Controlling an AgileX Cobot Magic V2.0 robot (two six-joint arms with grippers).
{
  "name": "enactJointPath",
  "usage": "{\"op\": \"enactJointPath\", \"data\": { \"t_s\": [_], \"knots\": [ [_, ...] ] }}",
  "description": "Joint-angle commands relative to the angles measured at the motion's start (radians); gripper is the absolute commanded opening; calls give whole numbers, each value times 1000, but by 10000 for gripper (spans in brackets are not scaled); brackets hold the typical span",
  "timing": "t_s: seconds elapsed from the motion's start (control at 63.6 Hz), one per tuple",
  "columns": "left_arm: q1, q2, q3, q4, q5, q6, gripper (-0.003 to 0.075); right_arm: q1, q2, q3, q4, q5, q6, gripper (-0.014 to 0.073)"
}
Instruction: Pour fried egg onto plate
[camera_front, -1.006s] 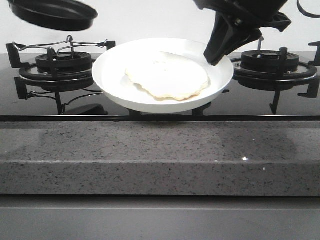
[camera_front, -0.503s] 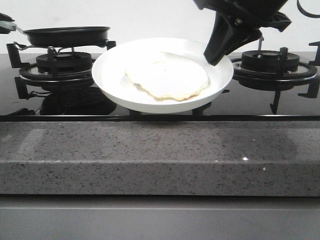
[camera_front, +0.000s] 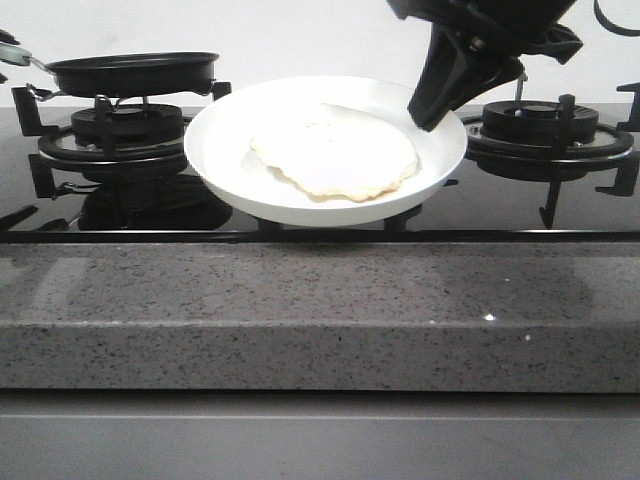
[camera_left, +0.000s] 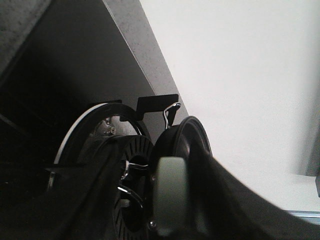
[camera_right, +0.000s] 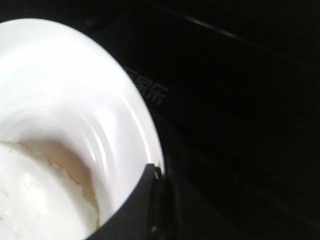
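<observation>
The white plate sits between the two burners with the fried egg lying flat in it. My right gripper is shut on the plate's right rim. The right wrist view shows the plate, the egg's browned edge and my right gripper with a finger over the rim. The black frying pan sits level and empty on the left burner. In the left wrist view my left gripper is opening around the pan's pale handle. The left gripper is outside the front view.
The right burner with its black grate stands just behind my right arm. The glossy black hob lies under the plate. A speckled grey stone counter edge runs across the front. A white wall is behind.
The pan came down from high at the upper left, tilted, and now sits level on the left burner. The plate, egg and right gripper have not moved.
</observation>
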Motion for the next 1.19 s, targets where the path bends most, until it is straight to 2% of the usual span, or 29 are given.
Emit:
{"op": "enactJointPath", "data": {
  "t_s": [0.0,0.189,0.456,0.597,0.739,0.88,1.006,1.1,1.179],
  "knots": [
    [15,-49,-30,-49,69,21,386,-2,-42,-24,18,-43,-7,-68],
    [61,-49,-31,-45,123,27,480,-2,-42,-24,18,-43,-7,-68],
    [162,-116,-32,22,194,65,490,-2,-42,-24,18,-43,-7,-68],
    [195,-192,-32,106,196,81,540,-2,-42,-24,18,-43,-7,-68],
    [193,-295,-32,248,178,81,547,-2,-42,-24,18,-43,-7,-68],
    [109,-440,-32,462,69,49,547,-2,-42,-24,18,-43,-7,-68],
    [-47,-546,-32,660,-15,-16,547,-2,-42,-24,18,-43,-7,-68],
    [-181,-622,-30,885,-74,-110,547,-2,-42,-24,18,-43,-7,-68],
    [-287,-686,-12,1081,-120,-245,547,-2,-42,-24,18,-43,-7,-68]
  ]
}}
